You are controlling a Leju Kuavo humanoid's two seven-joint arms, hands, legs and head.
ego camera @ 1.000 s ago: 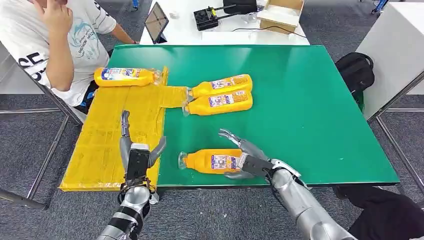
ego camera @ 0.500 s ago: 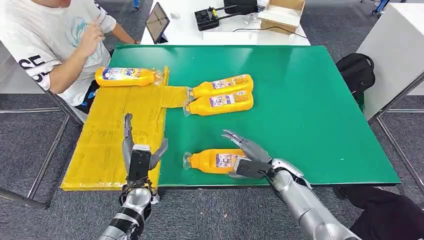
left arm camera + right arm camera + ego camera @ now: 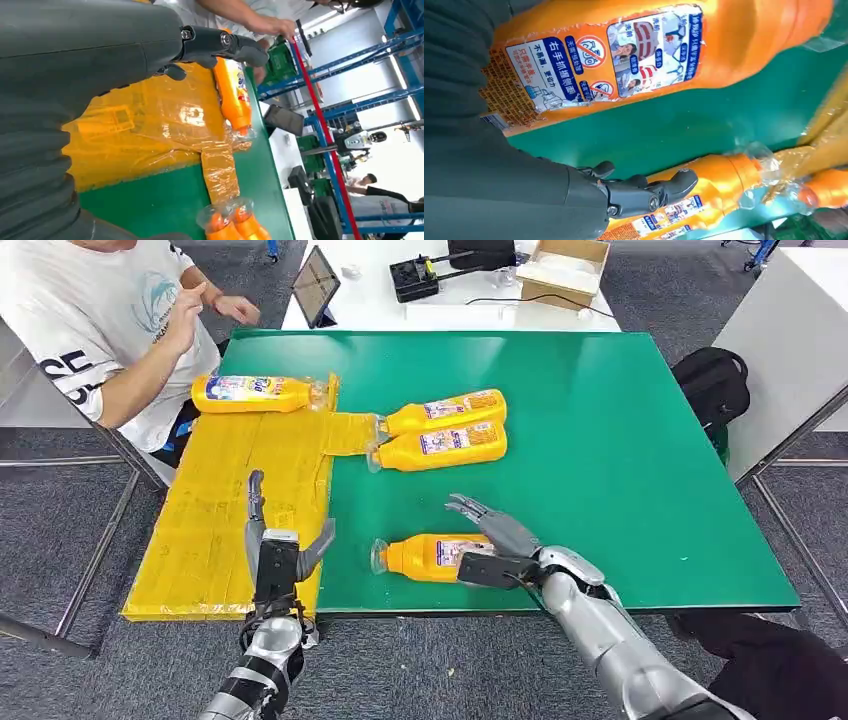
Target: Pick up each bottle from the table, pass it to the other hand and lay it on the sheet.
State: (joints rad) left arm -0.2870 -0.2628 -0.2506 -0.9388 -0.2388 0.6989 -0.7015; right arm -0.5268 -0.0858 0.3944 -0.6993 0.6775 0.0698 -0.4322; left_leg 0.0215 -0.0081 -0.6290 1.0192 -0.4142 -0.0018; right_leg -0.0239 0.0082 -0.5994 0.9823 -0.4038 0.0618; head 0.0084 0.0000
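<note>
The green table has lots of bare room at 3 o'clock, all the way to its far edge. The yellow sheet covers the 9 o'clock side and hangs just past the near edge. A person sits at the far 10 o'clock corner, close to the sheet.

The near bottle lies on its side just inside the near edge, cap toward 9 o'clock. The right hand is at the bottle's fat end. Its fingers are spread apart and reach out straight past the bottle's far side, with the thumb low at the near side. In the right wrist view the bottle lies right against the hand, but I cannot tell if the fingers squeeze it.

The left hand hovers over the near edge of the sheet, fingers apart and holding nothing.

Two bottles lie side by side, touching, in the middle of the table, caps at the sheet's edge. One more bottle lies on the far end of the sheet.
</note>
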